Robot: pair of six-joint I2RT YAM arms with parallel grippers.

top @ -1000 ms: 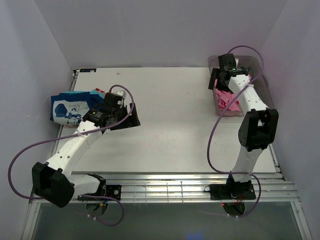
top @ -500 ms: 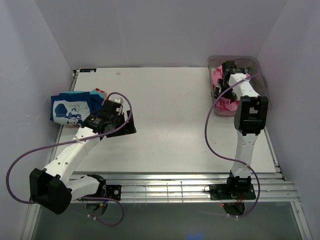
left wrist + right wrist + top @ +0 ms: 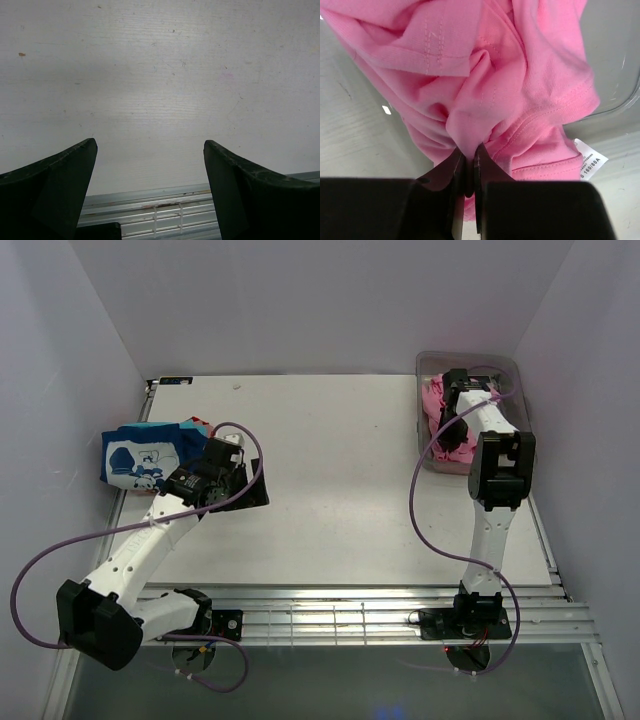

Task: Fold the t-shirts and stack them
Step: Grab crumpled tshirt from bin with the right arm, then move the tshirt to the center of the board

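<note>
right fingers pinched shut on a fold of the pink shirt, which bunches just beyond their tips in the bin; left fingers spread wide, holding nothing, well apart from it.

Pink t-shirt looking soft, wrinkly cloth, stitch lines showing on hems. White tag on it looking papery. Clear bin at table's far right corner shining like smooth plastic. Table looking white, matt, lightly speckled. Silvery metal rails gleaming at table's near edge. Right gripper looking dull black. Blue printed t-shirt at table's left edge looking soft cloth.
</note>
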